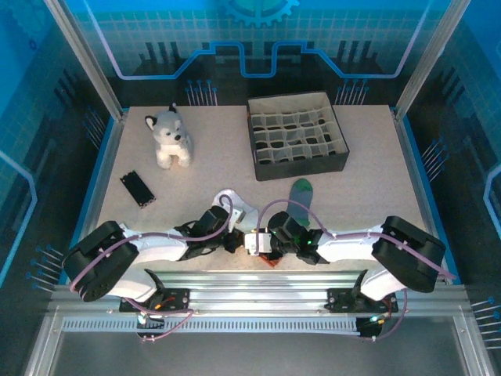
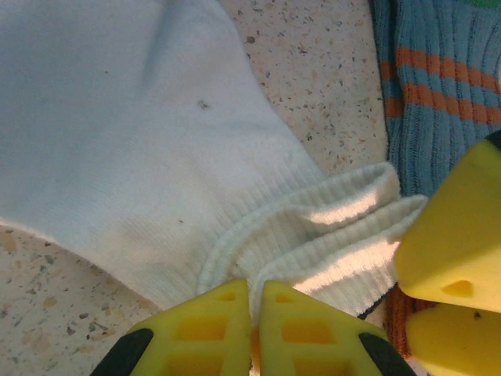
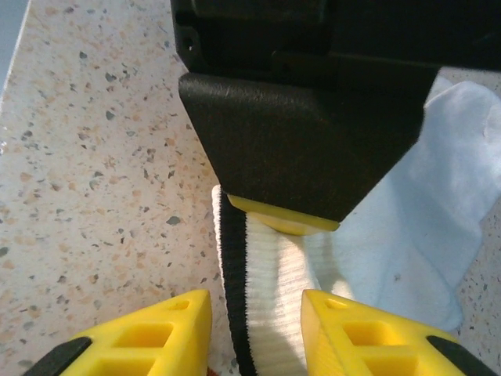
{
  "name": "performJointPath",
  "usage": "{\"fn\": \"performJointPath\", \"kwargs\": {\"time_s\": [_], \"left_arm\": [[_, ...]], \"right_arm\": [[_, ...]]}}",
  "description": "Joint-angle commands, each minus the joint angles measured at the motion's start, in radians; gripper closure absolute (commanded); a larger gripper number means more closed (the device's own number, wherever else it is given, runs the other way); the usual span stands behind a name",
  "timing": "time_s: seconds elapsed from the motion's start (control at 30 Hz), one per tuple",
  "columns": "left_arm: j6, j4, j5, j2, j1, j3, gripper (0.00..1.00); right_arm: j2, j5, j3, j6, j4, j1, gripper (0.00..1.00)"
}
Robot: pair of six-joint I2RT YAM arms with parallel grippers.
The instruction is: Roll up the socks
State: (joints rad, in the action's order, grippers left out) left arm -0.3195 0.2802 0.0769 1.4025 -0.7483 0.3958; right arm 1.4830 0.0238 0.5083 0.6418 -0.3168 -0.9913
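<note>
no text, label, brand, number or sign can be read on anything here.

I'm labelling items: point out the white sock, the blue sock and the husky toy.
white sock (image 2: 117, 133): left wrist view, smooth foot part.
blue sock (image 2: 434, 145): left wrist view, ribbing below orange stripes.
husky toy (image 1: 172, 142): top view, its chest.

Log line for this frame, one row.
left gripper: shut on white sock cuff | right gripper: open, straddling cuff | grey-blue sock: alongside

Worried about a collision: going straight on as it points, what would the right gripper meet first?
The white ribbed sock's black-striped cuff, between the right gripper's fingers; right behind, probably the left gripper.
</note>
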Motion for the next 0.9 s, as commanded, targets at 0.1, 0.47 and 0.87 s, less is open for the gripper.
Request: {"fn": "performJointPath", "kwargs": {"time_s": [0.1,0.47,0.87], "left_arm": [[-0.004,-0.133,0.02,-0.009,0.022,-0.021,0.93],[-0.034,-0.145,0.044,-0.021,0.06,-0.023,0.93],[-0.055,-0.242,0.098,-0.065,0.145,0.014,0.92]], "right_arm": [[0.069,0.019,0.04,0.039,-0.036,-0.015,0.64],[0.157,0.012,0.09,0.048,0.012,-0.015,0.63],[0.216,0.026,0.157,0.056,0.095,-0.022,0.64]]}}
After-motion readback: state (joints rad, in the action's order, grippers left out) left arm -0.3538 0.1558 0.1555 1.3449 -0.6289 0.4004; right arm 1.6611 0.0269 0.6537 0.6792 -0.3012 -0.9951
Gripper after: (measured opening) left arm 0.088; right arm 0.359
